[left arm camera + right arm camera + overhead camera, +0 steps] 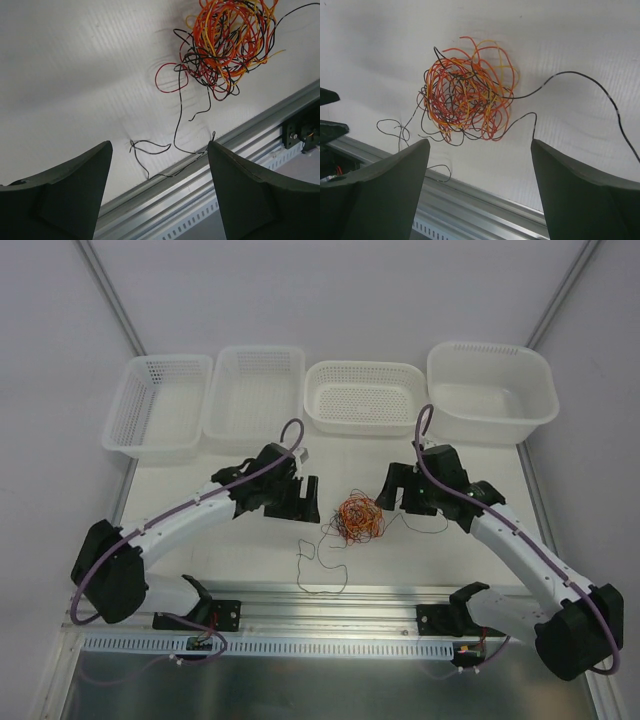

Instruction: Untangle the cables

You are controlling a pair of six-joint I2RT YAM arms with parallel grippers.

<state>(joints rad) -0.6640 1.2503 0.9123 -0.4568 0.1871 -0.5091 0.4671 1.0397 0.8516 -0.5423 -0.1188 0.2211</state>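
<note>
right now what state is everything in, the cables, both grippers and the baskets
cables, bunched in one tangled ball on the table, thin dark ends trailing loose toward the near rail
left gripper, open, holding nothing, to the left of the ball
right gripper, open, holding nothing, to the right of the ball
four white baskets, upright in a row at the far edge, no cable in them
</note>
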